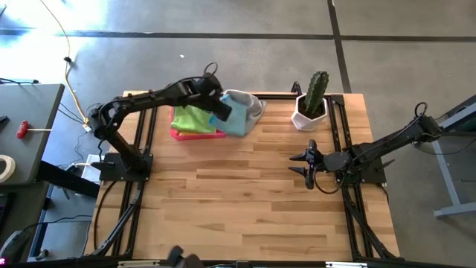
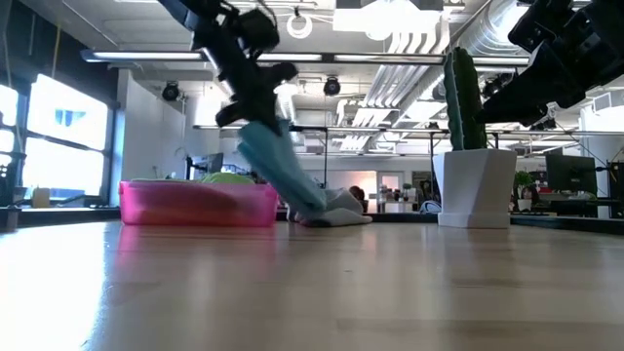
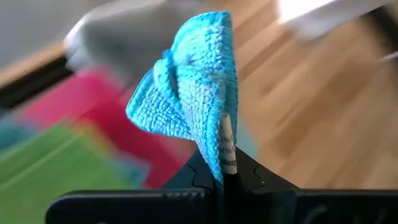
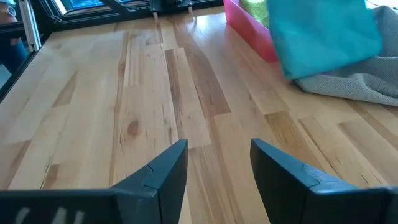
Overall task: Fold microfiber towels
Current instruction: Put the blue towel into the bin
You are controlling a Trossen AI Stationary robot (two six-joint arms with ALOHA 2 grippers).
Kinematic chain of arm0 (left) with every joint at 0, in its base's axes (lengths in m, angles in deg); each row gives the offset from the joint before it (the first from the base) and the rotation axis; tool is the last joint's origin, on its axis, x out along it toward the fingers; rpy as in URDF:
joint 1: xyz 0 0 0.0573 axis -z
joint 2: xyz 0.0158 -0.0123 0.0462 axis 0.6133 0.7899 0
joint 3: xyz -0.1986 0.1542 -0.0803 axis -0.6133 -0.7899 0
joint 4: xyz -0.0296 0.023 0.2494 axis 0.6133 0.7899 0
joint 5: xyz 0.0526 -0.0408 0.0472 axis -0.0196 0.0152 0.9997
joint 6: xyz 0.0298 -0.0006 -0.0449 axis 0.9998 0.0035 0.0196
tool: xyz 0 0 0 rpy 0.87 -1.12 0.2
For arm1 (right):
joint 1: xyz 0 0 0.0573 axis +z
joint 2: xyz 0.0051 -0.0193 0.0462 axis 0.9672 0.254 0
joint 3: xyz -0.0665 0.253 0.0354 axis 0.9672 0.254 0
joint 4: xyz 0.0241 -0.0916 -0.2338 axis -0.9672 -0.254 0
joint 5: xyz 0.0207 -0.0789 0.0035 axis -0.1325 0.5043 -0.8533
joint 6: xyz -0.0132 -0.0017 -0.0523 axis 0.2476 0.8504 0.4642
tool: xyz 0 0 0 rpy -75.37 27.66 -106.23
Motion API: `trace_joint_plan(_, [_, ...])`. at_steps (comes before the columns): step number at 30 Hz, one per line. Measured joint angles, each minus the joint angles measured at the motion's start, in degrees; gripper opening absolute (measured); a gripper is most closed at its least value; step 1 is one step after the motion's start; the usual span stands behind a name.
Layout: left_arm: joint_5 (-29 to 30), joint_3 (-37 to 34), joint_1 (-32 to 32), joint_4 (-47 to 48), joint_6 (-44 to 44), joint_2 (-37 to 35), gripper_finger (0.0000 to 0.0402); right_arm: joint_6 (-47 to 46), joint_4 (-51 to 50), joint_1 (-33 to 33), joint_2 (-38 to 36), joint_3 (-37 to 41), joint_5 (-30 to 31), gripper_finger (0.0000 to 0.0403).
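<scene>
My left gripper [image 1: 220, 105] is over the table's far middle, shut on a light blue microfiber towel [image 1: 238, 120]. The towel hangs slanting below it [image 2: 283, 171]. A grey towel [image 1: 251, 104] lies crumpled on the table just behind. The pink tray [image 1: 195, 134] beside them holds green and lime towels [image 1: 192, 117]. My right gripper [image 1: 309, 165] waits open at the table's right, with nothing between its fingers [image 4: 217, 168]. My left gripper pinches the blue towel between its two fingers at a bunched edge by the white label [image 3: 227, 149], several layers together. The fingers slant down from the table's left. The towel hangs below them, its lower end [image 2: 314, 207] down by the grey towel; whether it touches, I cannot tell.
A cactus in a white pot [image 1: 311, 106] stands at the far right. The near half of the wooden table [image 1: 238, 216] is bare. Black frame rails [image 1: 141, 149] run along the left and right sides. Beyond the left edge stands a dark side table [image 1: 30, 126].
</scene>
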Motion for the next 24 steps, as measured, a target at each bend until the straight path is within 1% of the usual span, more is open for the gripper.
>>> trace_joint_plan(4, [0.1, 0.0, -4.1, 9.5, 0.0, 0.0, 0.0004, 0.0, 0.0, 0.0, 0.0, 0.0, 0.0, 0.0167])
trace_joint_plan(7, [1.9, 0.0, -6.4, 12.8, 0.0, -0.2, 0.0004, 0.0, 0.0, 0.0, 0.0, 0.0, 0.0, 0.0167])
trace_joint_plan(13, [5.7, 0.0, -10.7, 19.2, 1.1, -3.9, 0.0004, 0.0, 0.0, 0.0, 0.0, 0.0, 0.0, 0.0167])
trace_joint_plan(17, [8.8, 0.0, -11.8, 24.4, 1.5, -6.5, 0.0004, 0.0, 0.0, 0.0, 0.0, 0.0, 0.0, 0.0167])
trace_joint_plan(24, [14.2, 0.0, -12.4, 32.0, 1.6, -7.4, 0.0004, 0.0, -0.1, 0.0, 0.0, 0.0, 0.0, 0.0167])
